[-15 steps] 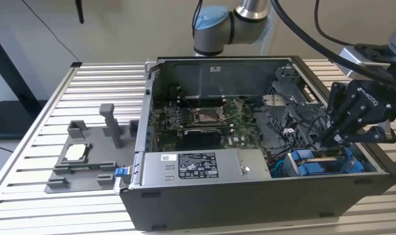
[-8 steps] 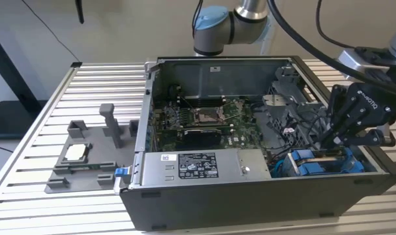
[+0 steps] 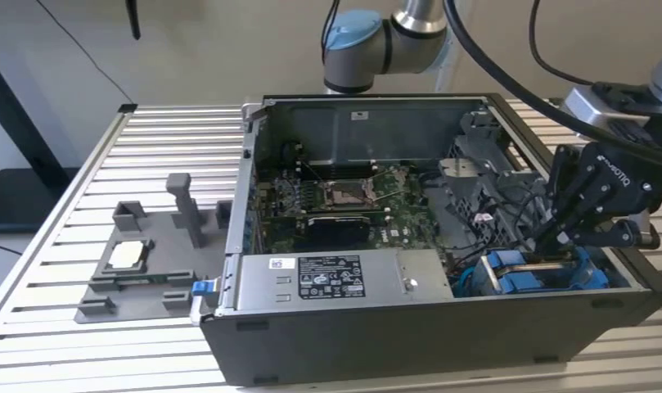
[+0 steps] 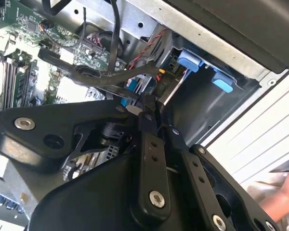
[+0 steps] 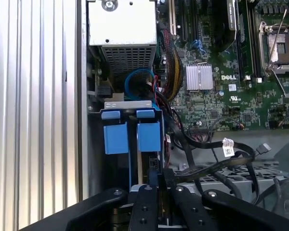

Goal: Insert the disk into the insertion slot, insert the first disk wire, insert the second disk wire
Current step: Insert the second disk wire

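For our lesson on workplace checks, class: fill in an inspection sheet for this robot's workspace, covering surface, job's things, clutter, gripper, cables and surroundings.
Surface: slatted metal table carrying an open computer case.
Job's things: drive bay with blue rails in a corner of the case.
Clutter: grey tray with upright posts at the exterior view's left of the case, a chip lying in it.
Gripper: gripper low inside the case, right over the drive bay.
Cables: loose black cables beside the bay, one with a white tag.
Surroundings: pale wall; arm joint behind the case.

Robot lab, slatted bench (image 3: 167,135) (open computer case (image 3: 418,344))
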`<state>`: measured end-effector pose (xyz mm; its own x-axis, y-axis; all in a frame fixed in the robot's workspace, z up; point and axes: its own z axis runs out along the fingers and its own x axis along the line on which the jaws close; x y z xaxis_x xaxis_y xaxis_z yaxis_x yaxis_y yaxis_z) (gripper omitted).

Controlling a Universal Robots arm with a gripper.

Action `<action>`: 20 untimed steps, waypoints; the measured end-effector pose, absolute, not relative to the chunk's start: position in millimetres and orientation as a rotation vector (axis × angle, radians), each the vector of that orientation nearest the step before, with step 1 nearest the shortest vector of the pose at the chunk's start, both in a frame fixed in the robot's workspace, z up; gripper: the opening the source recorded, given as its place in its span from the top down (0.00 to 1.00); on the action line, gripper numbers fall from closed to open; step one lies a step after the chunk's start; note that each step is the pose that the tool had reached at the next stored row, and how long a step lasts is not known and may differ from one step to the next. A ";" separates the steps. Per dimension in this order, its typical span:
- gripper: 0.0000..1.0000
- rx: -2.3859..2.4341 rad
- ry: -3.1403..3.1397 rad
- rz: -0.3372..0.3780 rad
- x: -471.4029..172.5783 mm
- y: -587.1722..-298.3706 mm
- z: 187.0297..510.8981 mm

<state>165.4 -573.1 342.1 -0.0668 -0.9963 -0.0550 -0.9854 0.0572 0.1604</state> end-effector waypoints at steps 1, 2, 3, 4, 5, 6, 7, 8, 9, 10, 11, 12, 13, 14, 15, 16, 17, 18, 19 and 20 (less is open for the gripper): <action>0.84 2.097 -2.232 -0.238 165.4 -573.1 341.9; 0.84 2.097 -2.232 -0.238 165.4 -573.2 341.7; 0.84 2.097 -2.232 -0.238 165.4 -573.3 341.5; 0.84 2.097 -2.232 -0.238 165.4 -573.3 341.3; 0.84 2.097 -2.232 -0.238 165.4 -573.4 341.1; 0.84 2.097 -2.232 -0.239 165.5 -573.5 340.9; 0.84 2.097 -2.232 -0.239 165.5 -573.6 340.7; 0.84 2.097 -2.232 -0.239 165.7 -573.7 340.7; 0.84 2.097 -2.232 -0.238 165.8 -573.7 340.7; 0.84 2.097 -2.232 -0.238 165.9 -573.8 340.7; 0.84 2.097 -2.232 -0.238 166.1 -573.9 340.7; 0.84 2.097 -2.233 -0.238 166.2 -573.9 340.7; 0.84 2.097 -2.233 -0.238 166.3 -574.0 340.7; 0.84 2.097 -2.233 -0.238 166.4 -574.2 340.6; 0.84 2.097 -2.233 -0.238 166.5 -574.3 340.6; 0.84 2.098 -2.233 -0.237 166.6 -574.3 340.6; 0.84 2.098 -2.233 -0.237 166.6 -574.4 340.5; 0.84 2.098 -2.233 -0.237 166.7 -574.5 340.5; 0.84 2.099 -2.233 -0.236 166.7 -574.6 340.4; 0.84 2.100 -2.233 -0.235 166.8 -574.6 340.3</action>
